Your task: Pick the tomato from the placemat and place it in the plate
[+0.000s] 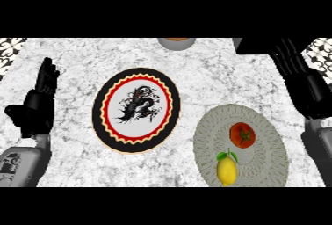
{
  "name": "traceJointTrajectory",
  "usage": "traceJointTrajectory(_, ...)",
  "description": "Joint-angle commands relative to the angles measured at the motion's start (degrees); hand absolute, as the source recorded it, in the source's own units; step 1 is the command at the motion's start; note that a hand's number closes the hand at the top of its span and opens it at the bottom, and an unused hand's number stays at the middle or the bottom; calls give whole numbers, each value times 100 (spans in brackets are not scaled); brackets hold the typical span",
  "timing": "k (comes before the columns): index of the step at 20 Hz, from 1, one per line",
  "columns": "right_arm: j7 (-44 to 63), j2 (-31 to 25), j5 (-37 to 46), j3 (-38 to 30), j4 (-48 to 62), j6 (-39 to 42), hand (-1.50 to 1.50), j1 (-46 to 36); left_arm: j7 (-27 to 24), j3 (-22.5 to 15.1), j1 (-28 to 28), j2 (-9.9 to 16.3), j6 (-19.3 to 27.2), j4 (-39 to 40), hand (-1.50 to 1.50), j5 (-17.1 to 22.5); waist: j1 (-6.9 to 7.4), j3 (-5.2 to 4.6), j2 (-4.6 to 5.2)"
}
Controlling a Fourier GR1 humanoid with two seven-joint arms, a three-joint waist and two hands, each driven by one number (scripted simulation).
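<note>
Your right hand (304,83) hangs with straight fingers (285,55) grasping nothing, well apart from the tomato (243,134), which sits on the placemat (259,118) beside a lemon (226,169), so you have yet to pick it and carry it to the plate (107,110), while your left hand (35,107) rests open by the surface's edge.

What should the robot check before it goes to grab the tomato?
1. Tomato lies on the placemat: ok.
2. Nothing covers the tomato: ok.
3. Lemon sits apart from the tomato: ok.
4. Plate has nothing on it: ok.
5. Right hand has straight fingers, holds nothing: ok.
6. Left hand rests open at the left edge, away from the plate: ok.
</note>
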Motion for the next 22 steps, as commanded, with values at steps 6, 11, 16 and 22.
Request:
traceJointTrajectory(6,-686,1688,-1909,-1130,-1141,-676,-150,914,-364,-142,1247,714,-362,318,0,-560,-165,-29,-217)
traceJointTrajectory(11,-2192,2319,-175,-1372,-1391,-2914,-150,1998,-310,-300,1516,533,-469,206,0,-451,-235,-45,-199)
traceJointTrajectory(16,-3718,2701,-1003,-474,-2441,-3351,-150,3456,-462,-176,1690,711,-684,11,0,-353,-121,-37,-176)
traceJointTrajectory(22,-3489,2267,168,813,-3284,-2999,-150,5377,-528,-84,1814,739,-863,-54,0,-322,-54,-52,-135)
